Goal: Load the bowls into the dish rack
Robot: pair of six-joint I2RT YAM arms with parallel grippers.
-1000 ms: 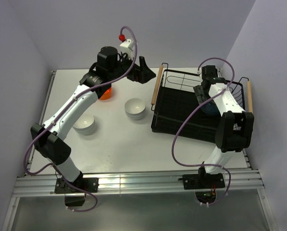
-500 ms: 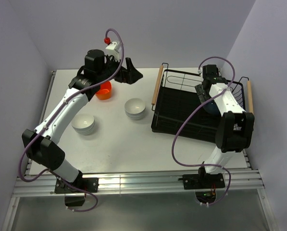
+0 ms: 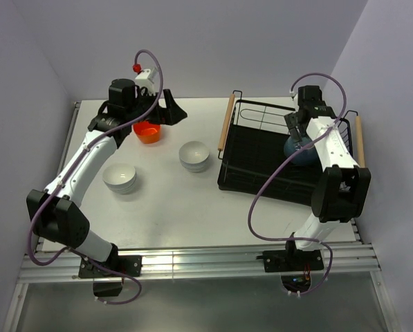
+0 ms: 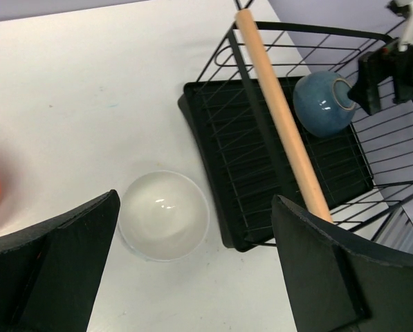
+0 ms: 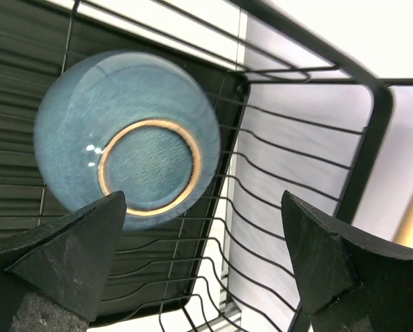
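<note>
The black wire dish rack [image 3: 254, 149] stands at the right of the table. A dark blue bowl [image 3: 297, 149] lies in its far right corner, foot ring up [image 5: 126, 138]. My right gripper [image 3: 294, 131] hovers open just above it, touching nothing [image 5: 206, 277]. An orange bowl [image 3: 148, 131] sits at the back left. My left gripper [image 3: 173, 114] hangs open and empty in the air beside it. Below its jaws lies a white bowl [image 4: 163, 214], the middle one [image 3: 194, 155] on the table. Another white bowl [image 3: 120, 178] sits at the left; both look like stacks of two.
Light wooden bar handles [image 3: 225, 124] [image 3: 359, 138] cap the rack's two ends; the near one crosses the left wrist view [image 4: 282, 117]. Lilac walls close in the table at the back and both sides. A metal rail [image 3: 192, 263] runs along the near edge by the arm bases.
My left arm has swung left, away from the rack, to beside the orange bowl. My right gripper has drawn back a little, and the blue bowl now shows in the rack.
</note>
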